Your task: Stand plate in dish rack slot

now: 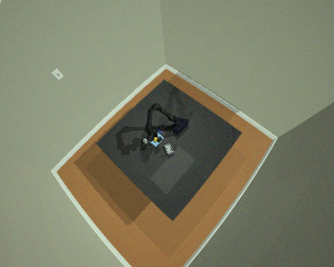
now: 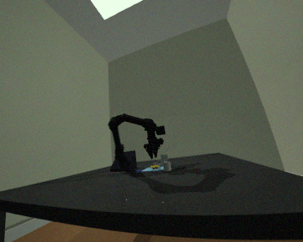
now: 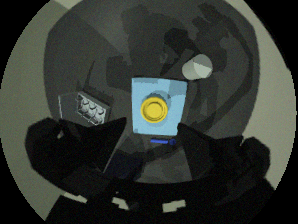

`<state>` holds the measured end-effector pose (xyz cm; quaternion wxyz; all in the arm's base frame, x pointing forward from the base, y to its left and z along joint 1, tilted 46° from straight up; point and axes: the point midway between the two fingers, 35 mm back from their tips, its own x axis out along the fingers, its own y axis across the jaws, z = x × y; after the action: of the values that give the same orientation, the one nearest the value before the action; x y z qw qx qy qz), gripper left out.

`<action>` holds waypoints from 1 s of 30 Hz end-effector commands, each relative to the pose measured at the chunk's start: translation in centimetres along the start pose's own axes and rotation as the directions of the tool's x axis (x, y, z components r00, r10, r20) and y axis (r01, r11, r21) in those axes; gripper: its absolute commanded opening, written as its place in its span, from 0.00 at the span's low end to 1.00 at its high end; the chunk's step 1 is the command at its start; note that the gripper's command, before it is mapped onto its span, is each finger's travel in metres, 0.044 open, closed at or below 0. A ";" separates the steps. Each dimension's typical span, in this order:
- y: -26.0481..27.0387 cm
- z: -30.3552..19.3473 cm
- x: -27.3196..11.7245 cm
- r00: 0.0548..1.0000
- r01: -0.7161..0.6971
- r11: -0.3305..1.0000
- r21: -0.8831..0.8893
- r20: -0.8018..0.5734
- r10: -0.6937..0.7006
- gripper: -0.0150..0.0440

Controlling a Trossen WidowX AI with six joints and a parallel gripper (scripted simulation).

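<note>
Hovers above the plate [image 3: 157,107], gripper [image 3: 152,156] spread wide with nothing held. Round yellow plate on a blue square mat lies flat on the table [image 3: 220,136], rack [image 3: 87,107] nearby, white cup [image 3: 198,67] beyond.

A pale cup [image 3: 197,67] stood at one o'clock of the plate [image 3: 156,107]; the dish rack [image 3: 85,107] blocked nine o'clock.
</note>
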<state>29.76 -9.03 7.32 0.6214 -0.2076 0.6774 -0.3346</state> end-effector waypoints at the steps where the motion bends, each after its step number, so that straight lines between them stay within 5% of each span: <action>1: 0.0 -0.1 1.0 1.000 0.004 1.000 -0.001 0.007 -0.004 0.93; 30: -0.3 0.1 5.4 1.000 0.005 1.000 -0.001 0.008 -0.005 0.93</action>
<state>29.43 -12.69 4.16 0.6265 -0.2075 0.6720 -0.3360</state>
